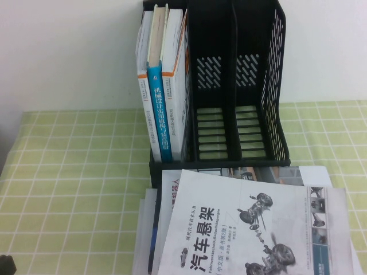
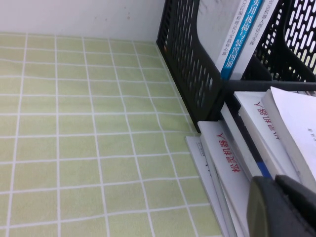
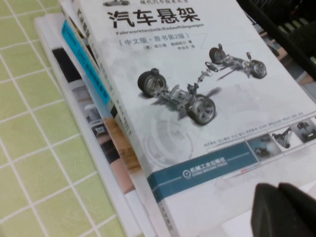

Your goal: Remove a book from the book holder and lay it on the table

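Observation:
The black book holder (image 1: 269,86) stands at the back of the table. Three books (image 1: 159,109) stand upright in its left compartment; the other two compartments are empty. A white book with a car suspension drawing (image 1: 229,229) lies flat on top of a stack of books in front of the holder. My left gripper (image 2: 275,182) is shut and empty, well above the table beside the stack's left edge (image 2: 232,158). My right gripper (image 3: 280,191) is shut and empty, just above the near right part of the white book (image 3: 187,74).
A green checked cloth (image 1: 74,172) covers the table, with open cloth left and right of the holder. A white wall stands close behind the holder. A dark bit of the left arm (image 1: 6,264) shows at the near left corner.

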